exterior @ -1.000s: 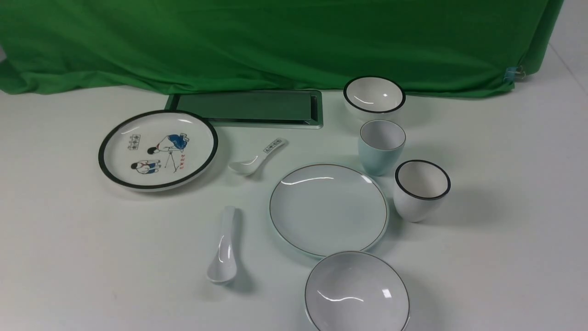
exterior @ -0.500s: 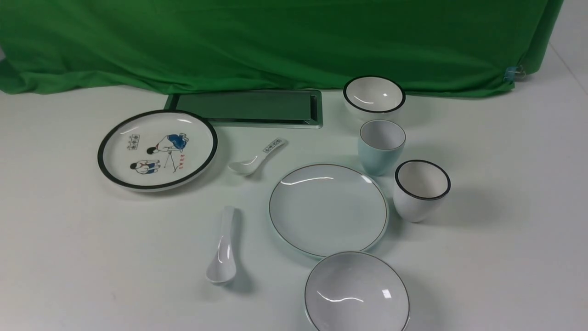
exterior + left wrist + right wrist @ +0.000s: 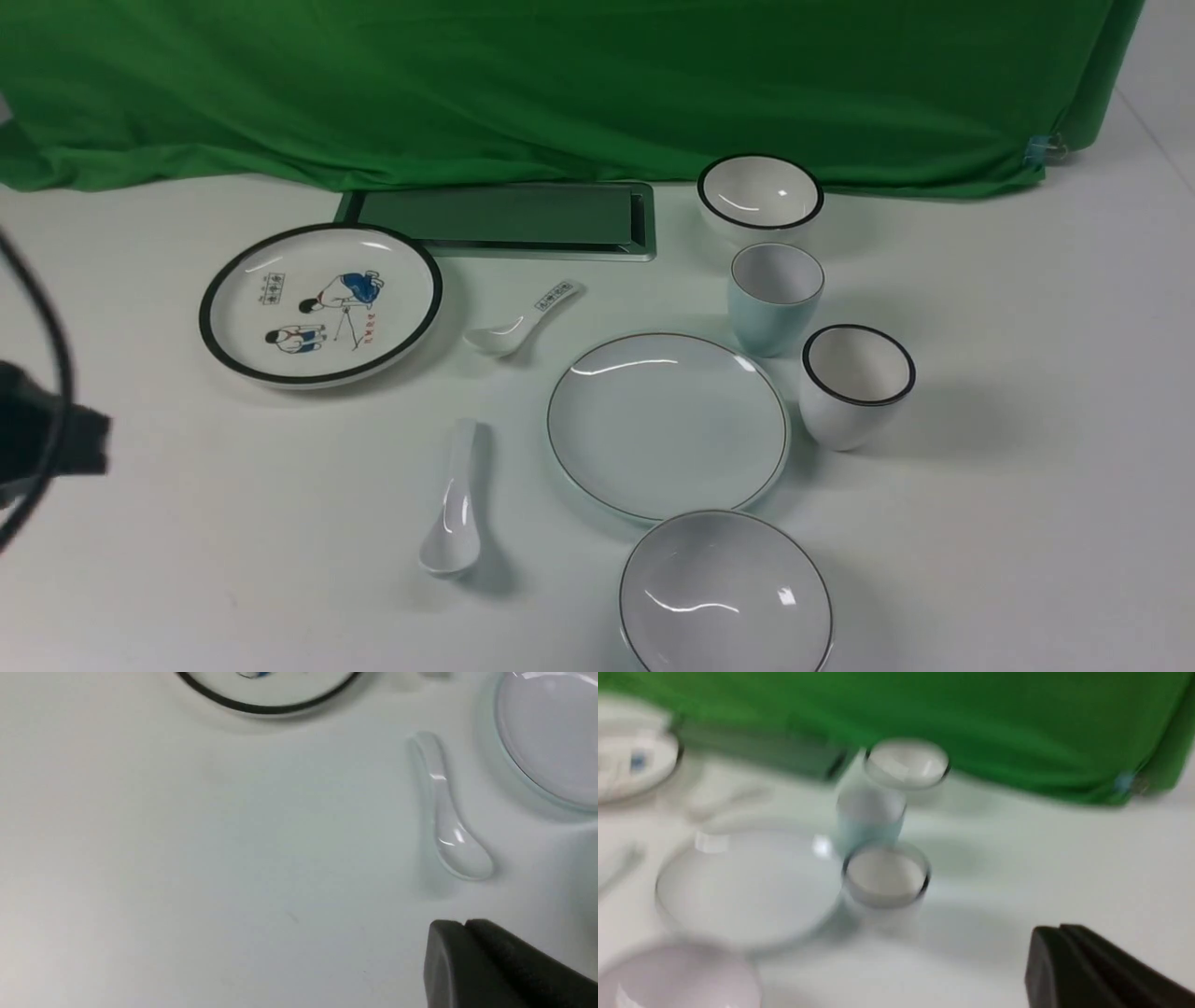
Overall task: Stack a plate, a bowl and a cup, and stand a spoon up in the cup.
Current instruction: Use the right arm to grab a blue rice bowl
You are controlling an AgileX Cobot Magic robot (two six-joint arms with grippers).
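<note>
Nothing is stacked yet, so the opening job, as I read it, is getting the bowl (image 3: 725, 593) onto the plate (image 3: 667, 425). The bowl sits at the near edge of the worktop (image 3: 1027, 523), its far rim right up against the plate's near rim. A pinch on its thin rim should be taken on a side away from the plate, then lifted clear before carrying it across and lowered level and centred, leaving a flat seat for the cup (image 3: 775, 297). That cup stands just behind the plate, and a black-rimmed cup (image 3: 857, 385) crowds the plate's right edge, so an approach from there needs care. The spoon (image 3: 454, 499) lies flat to the plate's left. The left arm (image 3: 56, 443) shows only at the left edge. In both wrist views the left jaws and the right jaws look pressed together, gripping nothing and touching nothing, though the right view is blurred.
</note>
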